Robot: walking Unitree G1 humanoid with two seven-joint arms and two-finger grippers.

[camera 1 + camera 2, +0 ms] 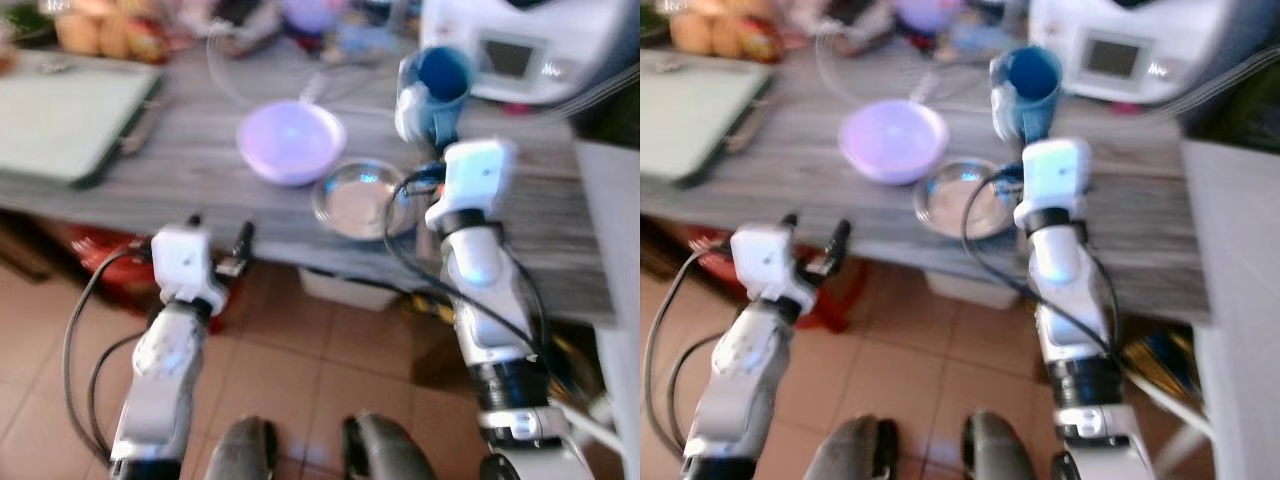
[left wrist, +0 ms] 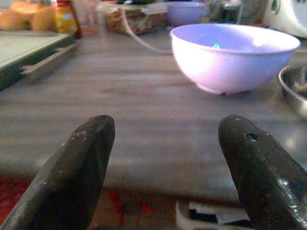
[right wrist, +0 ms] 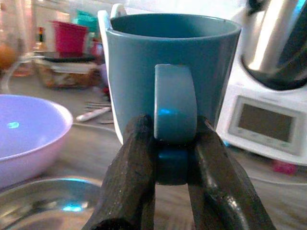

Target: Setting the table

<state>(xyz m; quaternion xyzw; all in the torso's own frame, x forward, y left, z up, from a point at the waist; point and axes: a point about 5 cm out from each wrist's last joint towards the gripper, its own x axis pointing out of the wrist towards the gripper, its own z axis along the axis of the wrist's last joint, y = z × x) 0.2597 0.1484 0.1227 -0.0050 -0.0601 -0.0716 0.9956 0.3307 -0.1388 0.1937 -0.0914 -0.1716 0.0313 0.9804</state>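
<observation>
Mug: the blue mug [image 3: 172,72] is upright, held by its handle above the grey tabletop [image 1: 180,160], straight ahead of the right hand.
Right hand: the right hand [image 3: 170,158] is clamped on the mug's handle.
Steel bowl: the steel bowl [image 1: 360,200] lies to the left of that hand.
Lilac bowl: the lilac bowl [image 2: 235,55] sits beside it.
Left hand: the left hand [image 2: 163,167] hovers at the tabletop's edge, fingers apart, holding nothing.
</observation>
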